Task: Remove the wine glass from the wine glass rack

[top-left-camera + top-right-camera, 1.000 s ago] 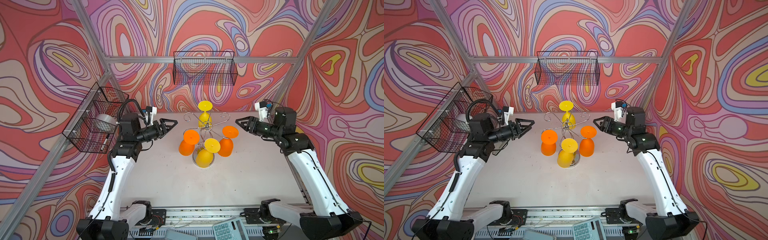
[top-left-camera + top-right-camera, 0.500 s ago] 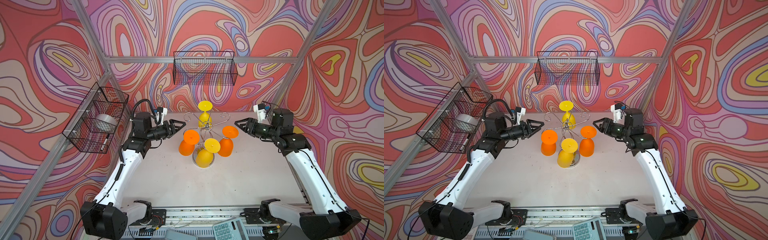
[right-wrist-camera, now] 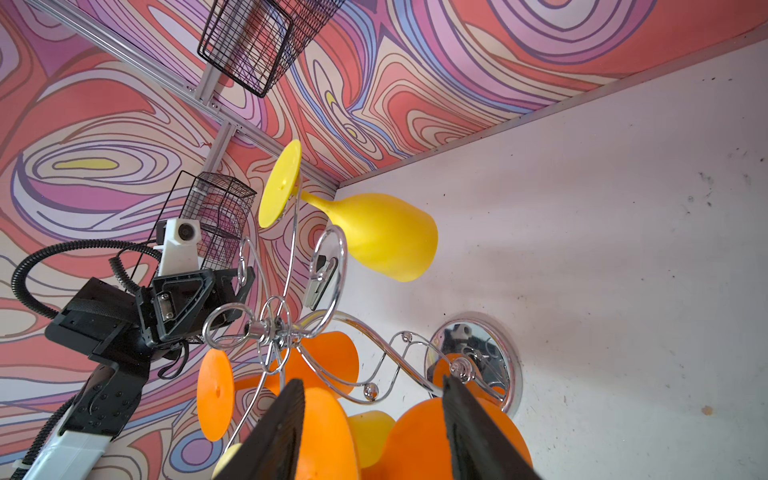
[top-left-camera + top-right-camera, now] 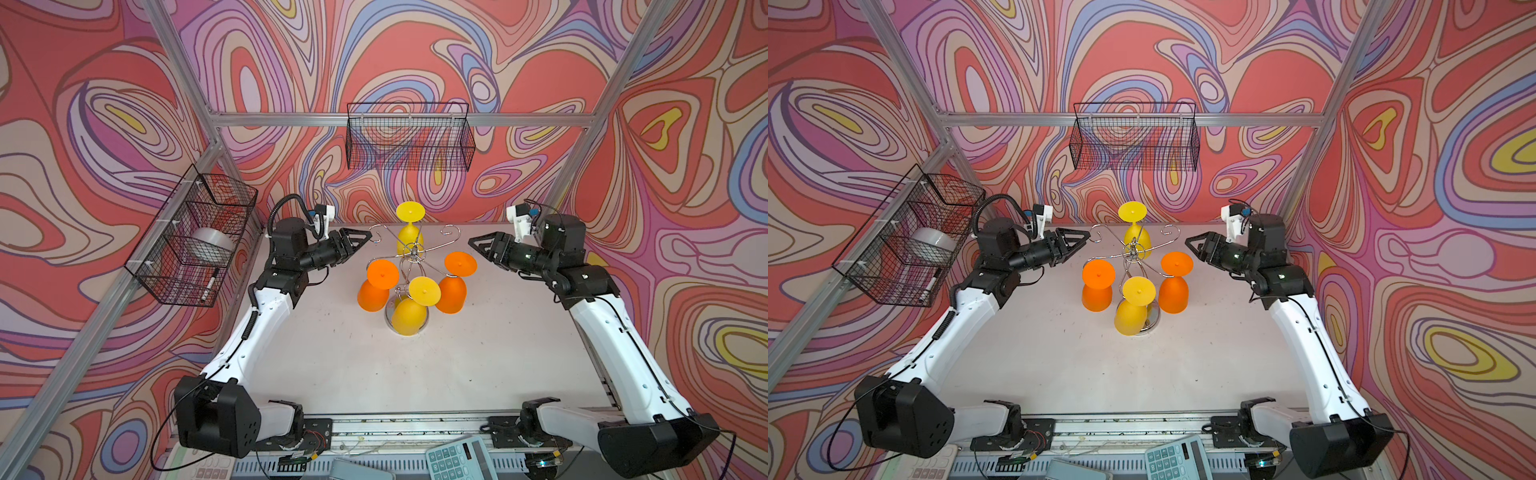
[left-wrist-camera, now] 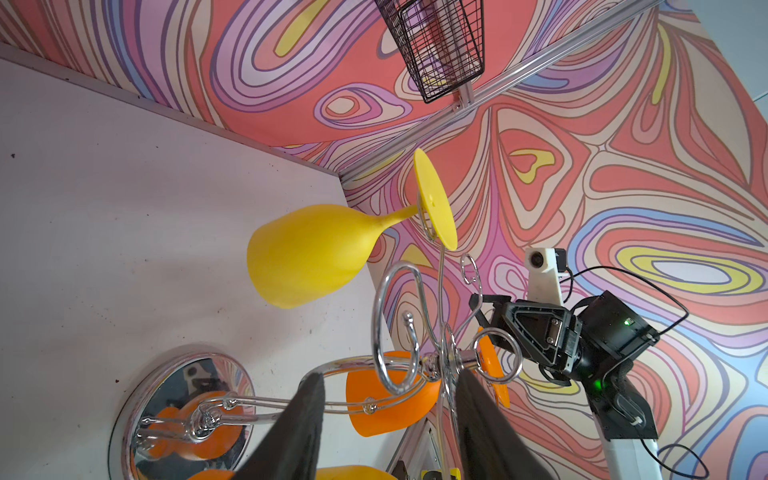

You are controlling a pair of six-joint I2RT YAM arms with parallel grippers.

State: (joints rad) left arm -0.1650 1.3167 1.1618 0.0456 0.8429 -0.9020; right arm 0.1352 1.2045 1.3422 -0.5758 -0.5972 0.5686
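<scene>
The chrome wine glass rack (image 4: 412, 258) stands mid-table with two yellow and two orange wine glasses hanging upside down from its arms. My left gripper (image 4: 362, 242) is open beside an empty curled hook at the rack's left, holding nothing; the left wrist view shows its fingers (image 5: 307, 415) framing the rack stem and an orange wine glass (image 5: 386, 403) beyond them. My right gripper (image 4: 478, 249) is open close to the right-hand orange wine glass (image 4: 452, 294). That glass's foot (image 3: 328, 432) and bowl show between the fingers in the right wrist view, and the jaws are not closed on it.
A black mesh basket (image 4: 409, 137) hangs on the back wall. Another (image 4: 195, 237) on the left wall holds a silver round tin and a pen. A calculator (image 4: 461, 459) lies below the white table's (image 4: 415, 374) front edge. Aluminium frame posts stand at the corners.
My left arm has swung in from the left to the rack's hook arms, and its jaws have narrowed. The right gripper has crept slightly nearer the rack.
</scene>
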